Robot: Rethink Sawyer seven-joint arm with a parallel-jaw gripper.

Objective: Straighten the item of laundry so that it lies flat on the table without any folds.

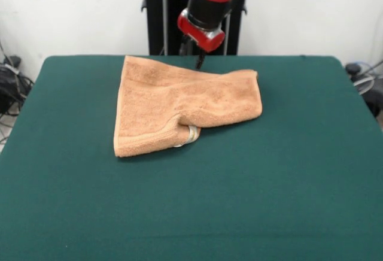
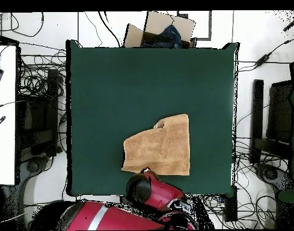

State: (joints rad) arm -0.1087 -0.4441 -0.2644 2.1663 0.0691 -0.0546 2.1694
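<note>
The item of laundry [image 1: 185, 102] is a peach-orange towel lying on the far half of the green table [image 1: 269, 201]. It is partly doubled over: one corner is folded under at its near edge, where a white tag [image 1: 190, 135] pokes out. My gripper [image 1: 199, 62] hangs from the red wrist just above the towel's far edge, its dark tip close to the cloth. In the overhead view the towel [image 2: 161, 147] lies near the table's [image 2: 143, 78] bottom edge, with the tag [image 2: 159, 124] at its top and the red arm [image 2: 152, 187] covering the gripper.
A cardboard box [image 2: 164, 30] with dark cloth inside stands on the floor beyond the table's top edge. Cables and black stands [image 2: 53, 102] crowd the floor on both sides. A white desk [image 2: 2, 114] lies at the left.
</note>
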